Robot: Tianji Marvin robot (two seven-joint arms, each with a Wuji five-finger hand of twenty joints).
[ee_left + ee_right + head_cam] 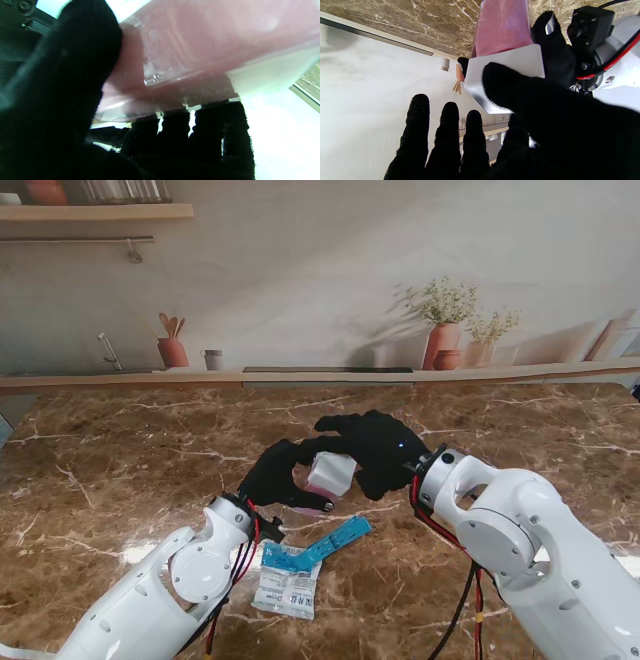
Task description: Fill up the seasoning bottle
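Marble table (120, 470): left hand (275, 477) clamped around seasoning bottle (330, 476); right hand (372, 448) thumb presses its white cap (505, 67), remaining fingers (416, 130) extended, spread.

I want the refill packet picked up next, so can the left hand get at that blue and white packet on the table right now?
Probably not yet. The left hand is closed on the pink seasoning bottle, whose white lid the right hand touches. The packet itself lies uncovered on the marble table, nearer to me.
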